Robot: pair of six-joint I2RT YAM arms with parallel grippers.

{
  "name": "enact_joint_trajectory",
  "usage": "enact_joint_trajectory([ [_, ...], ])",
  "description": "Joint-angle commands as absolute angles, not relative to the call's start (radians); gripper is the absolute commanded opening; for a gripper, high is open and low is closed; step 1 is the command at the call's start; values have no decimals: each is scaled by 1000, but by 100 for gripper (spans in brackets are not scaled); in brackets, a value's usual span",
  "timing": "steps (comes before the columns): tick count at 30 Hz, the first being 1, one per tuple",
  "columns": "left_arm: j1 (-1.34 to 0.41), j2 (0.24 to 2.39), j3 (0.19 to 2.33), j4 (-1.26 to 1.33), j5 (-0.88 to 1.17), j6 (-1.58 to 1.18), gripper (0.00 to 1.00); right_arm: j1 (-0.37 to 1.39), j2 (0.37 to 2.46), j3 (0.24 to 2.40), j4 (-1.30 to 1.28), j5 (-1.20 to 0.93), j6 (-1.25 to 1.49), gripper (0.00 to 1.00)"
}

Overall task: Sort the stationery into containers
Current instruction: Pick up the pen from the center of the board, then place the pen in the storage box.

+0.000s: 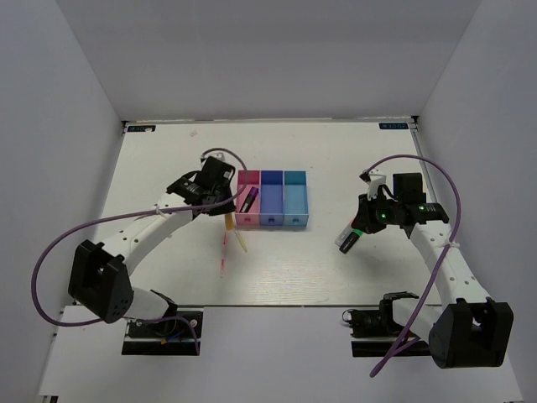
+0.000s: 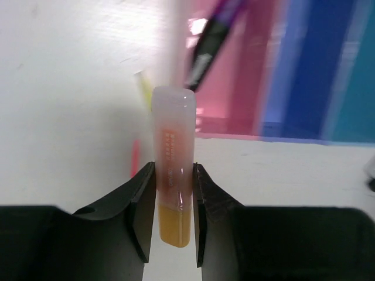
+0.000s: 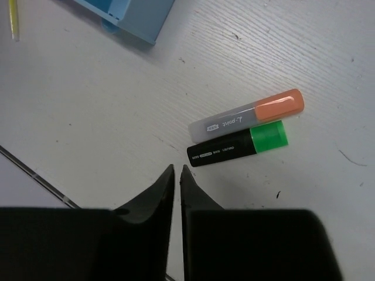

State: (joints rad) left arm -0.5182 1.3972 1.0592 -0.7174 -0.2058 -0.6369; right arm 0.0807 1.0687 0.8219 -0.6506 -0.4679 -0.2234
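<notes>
Left gripper (image 2: pixel 174 175): jaws pinching an orange highlighter (image 2: pixel 173 134) low on its barrel, just short of the pink bin (image 2: pixel 234 76), which holds a purple marker (image 2: pixel 210 44). Risk: the free end tilts or catches the rim. Right gripper (image 3: pixel 177 172): jaws pressed together, empty, near the touching orange-capped marker (image 3: pixel 246 120) and green-capped marker (image 3: pixel 237 149). Risk: a grasp shoves or takes both.

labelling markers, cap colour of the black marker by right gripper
Green cap on chunky black marker; right wrist view.
</notes>
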Motion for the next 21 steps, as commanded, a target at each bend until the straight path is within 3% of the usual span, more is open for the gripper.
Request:
enact_joint_trajectory([
  [1,-595,1379,1155,-713,-229,-595,0,80,1065,845,-643,-431,-222,12],
  [2,-623,1406,1179,-704,-229,-586,0,80,1072,847,-638,-426,-221,20],
  [3,-639,1417,1218,-678,-219,-568,0,80,1074,848,-638,-419,-216,38],
  [4,-649,1463,1236,-655,-206,-549,0,80,1077,851,-641,-414,-215,46],
  [15,-707,1776,1548,-583,-152,-434,1,78,1081,854,-646,-399,-212,48],
  [18,-707,1808,1566,-577,-160,-440,1,81,1080,853,-646,-397,-213,58],
  [21,-709,1818,1555,-560,-158,-448,1,80,1084,854,-647,-396,-215,59],
])
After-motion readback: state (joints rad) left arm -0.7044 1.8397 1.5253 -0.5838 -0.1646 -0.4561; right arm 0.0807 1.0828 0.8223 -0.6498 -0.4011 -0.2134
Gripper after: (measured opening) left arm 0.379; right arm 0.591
